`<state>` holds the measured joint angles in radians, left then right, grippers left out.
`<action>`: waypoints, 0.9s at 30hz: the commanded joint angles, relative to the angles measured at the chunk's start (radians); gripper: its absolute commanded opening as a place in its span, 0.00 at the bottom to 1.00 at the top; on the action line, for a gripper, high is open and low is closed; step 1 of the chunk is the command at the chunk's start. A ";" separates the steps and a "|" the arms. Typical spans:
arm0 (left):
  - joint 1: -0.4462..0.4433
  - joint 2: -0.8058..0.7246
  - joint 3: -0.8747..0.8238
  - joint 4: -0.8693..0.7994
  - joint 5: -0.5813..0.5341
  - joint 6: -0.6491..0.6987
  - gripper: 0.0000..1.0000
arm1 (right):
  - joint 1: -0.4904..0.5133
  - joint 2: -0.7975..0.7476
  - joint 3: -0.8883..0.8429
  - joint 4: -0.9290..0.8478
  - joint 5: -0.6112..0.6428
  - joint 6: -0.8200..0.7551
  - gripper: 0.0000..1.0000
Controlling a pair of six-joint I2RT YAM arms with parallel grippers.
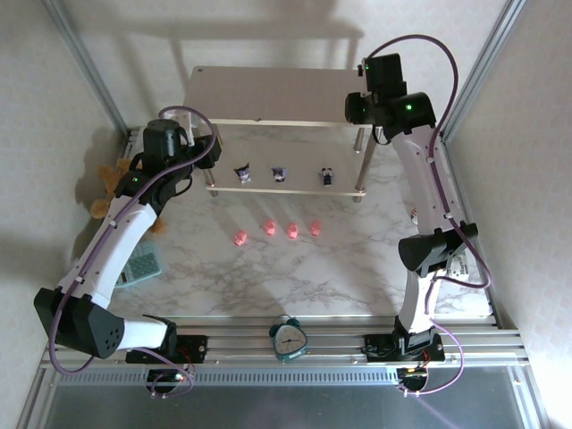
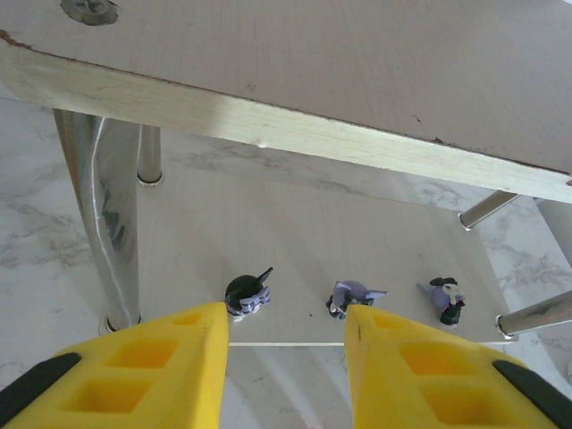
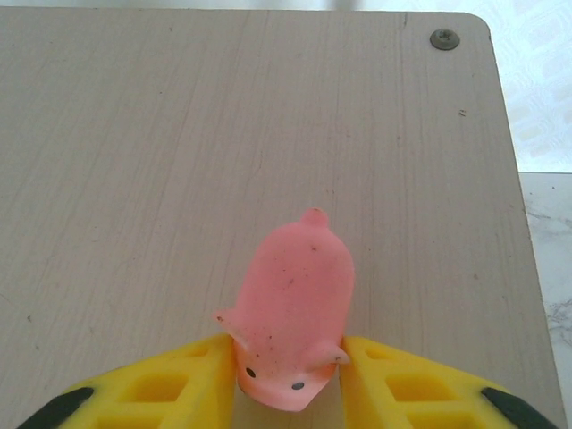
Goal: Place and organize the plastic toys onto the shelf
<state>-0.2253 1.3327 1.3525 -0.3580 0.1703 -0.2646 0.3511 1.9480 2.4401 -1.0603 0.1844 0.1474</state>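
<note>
My right gripper [image 3: 288, 375] is shut on a pink pig [image 3: 290, 331], its yellow fingers pressing both sides of the head. It is over the right end of the shelf's top board [image 3: 179, 134], and I cannot tell whether the pig touches the board. In the top view the right gripper [image 1: 362, 107] is at the right end of the shelf [image 1: 268, 89]. Three dark figurines [image 1: 242, 172], [image 1: 280, 173], [image 1: 328, 177] stand in a row on the lower board. Several pink pigs [image 1: 269, 228] lie on the table in front. My left gripper [image 2: 286, 357] is open near the left end of the top board, facing the figurines [image 2: 248, 293], [image 2: 351, 296].
A teal alarm clock [image 1: 289, 340] sits at the near edge between the arm bases. A brown teddy bear [image 1: 107, 183] lies at the far left, with a small teal calculator-like object [image 1: 140, 265] nearer. The shelf's silver leg [image 2: 107, 223] stands close to my left fingers.
</note>
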 commanded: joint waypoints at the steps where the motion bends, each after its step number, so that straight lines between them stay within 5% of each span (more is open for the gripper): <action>1: 0.008 0.003 0.027 -0.011 0.015 0.015 0.40 | -0.008 0.027 0.031 -0.016 -0.008 -0.003 0.43; 15: 0.019 -0.010 0.023 -0.019 0.009 0.021 0.40 | -0.009 -0.044 -0.041 0.080 -0.034 0.016 0.78; 22: 0.024 -0.053 -0.053 0.001 0.008 0.027 0.41 | -0.008 -0.310 -0.313 0.291 0.010 0.023 0.80; 27: 0.024 -0.153 -0.190 0.070 -0.041 0.031 0.44 | 0.019 -0.522 -0.455 0.284 0.035 0.002 0.79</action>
<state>-0.2073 1.2438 1.2098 -0.3332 0.1608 -0.2527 0.3542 1.5421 2.0216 -0.8307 0.1856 0.1593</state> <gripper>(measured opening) 0.436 0.793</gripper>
